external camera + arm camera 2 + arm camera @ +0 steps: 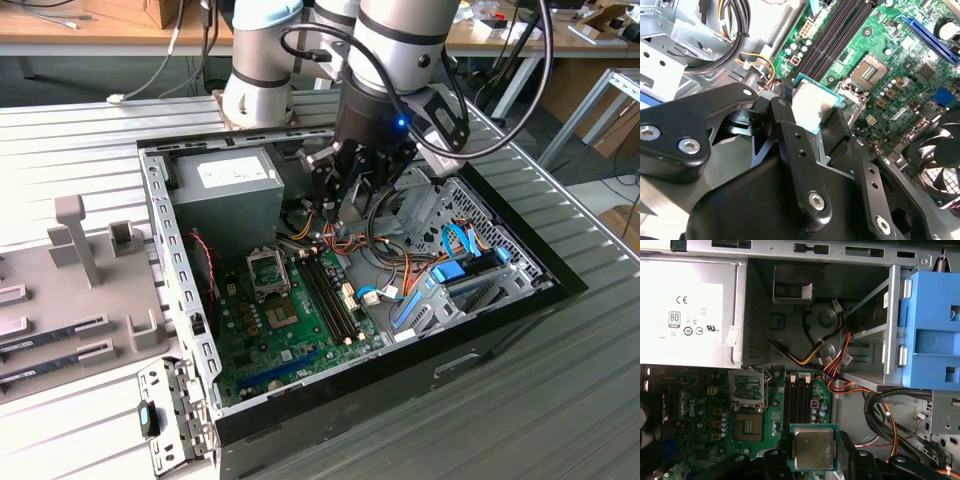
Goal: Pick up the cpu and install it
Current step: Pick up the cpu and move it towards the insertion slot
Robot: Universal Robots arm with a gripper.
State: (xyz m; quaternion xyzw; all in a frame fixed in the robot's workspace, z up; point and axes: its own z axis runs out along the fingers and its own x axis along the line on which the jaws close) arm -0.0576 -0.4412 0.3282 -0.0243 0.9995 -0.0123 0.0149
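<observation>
The cpu (814, 447) is a small square chip with a silver top and a thin green rim, held between my black fingers (849, 455). In the second wrist view the cpu (811, 106) sits gripped at its edges above the green motherboard (900, 75). My gripper (345, 205) hangs inside the open computer case in the exterior view, above the memory slots (328, 290) and to the exterior view's right of the open socket (268, 271). The socket (746, 390) stands with its metal lid raised beside the bare socket bed (748, 426).
A grey power-supply box (228, 190) fills the case's back corner. Bundled coloured wires (837, 360) run beside the drive cage, and blue drive brackets (455, 275) sit on the exterior view's right. A black fan (935, 160) lies near the board's edge. Grey fixtures (75, 240) stand outside the case.
</observation>
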